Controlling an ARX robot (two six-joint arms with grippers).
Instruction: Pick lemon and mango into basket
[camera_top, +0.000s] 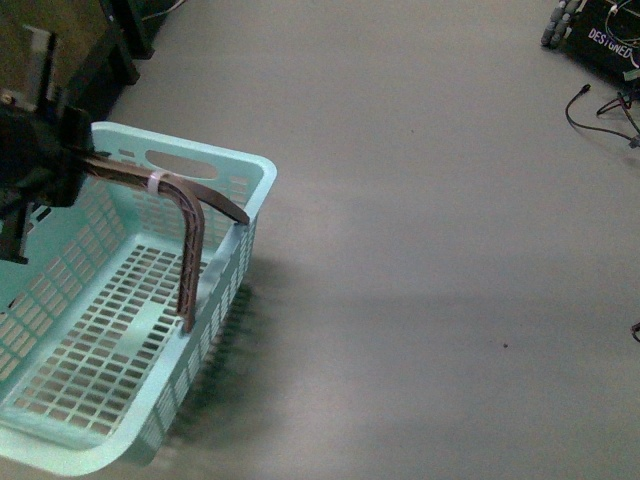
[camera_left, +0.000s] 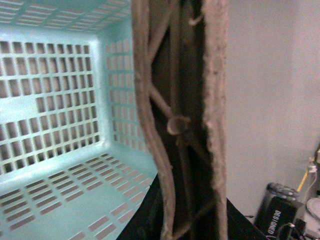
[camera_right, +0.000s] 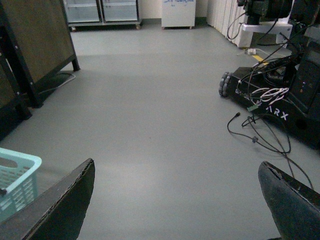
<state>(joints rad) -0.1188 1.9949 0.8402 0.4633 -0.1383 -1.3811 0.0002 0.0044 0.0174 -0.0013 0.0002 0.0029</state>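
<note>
The mint-green slotted basket (camera_top: 130, 340) hangs at the lower left of the front view, above the grey floor, tilted. My left gripper (camera_top: 45, 165) is shut on its brown arched handle (camera_top: 190, 235), which has a white tie (camera_top: 153, 183). In the left wrist view the handle (camera_left: 175, 125) fills the middle and the basket's inside (camera_left: 55, 100) shows empty. My right gripper (camera_right: 177, 200) is open and empty over bare floor; a corner of the basket (camera_right: 17, 175) shows beside it. The lemon and the mango are out of view.
A dark wheeled robot base (camera_right: 280, 95) with loose cables (camera_right: 260, 135) stands on the floor at the right, also seen in the front view (camera_top: 600, 40). A dark table frame (camera_right: 35, 55) stands at the left. Cabinets (camera_right: 100, 10) line the far wall.
</note>
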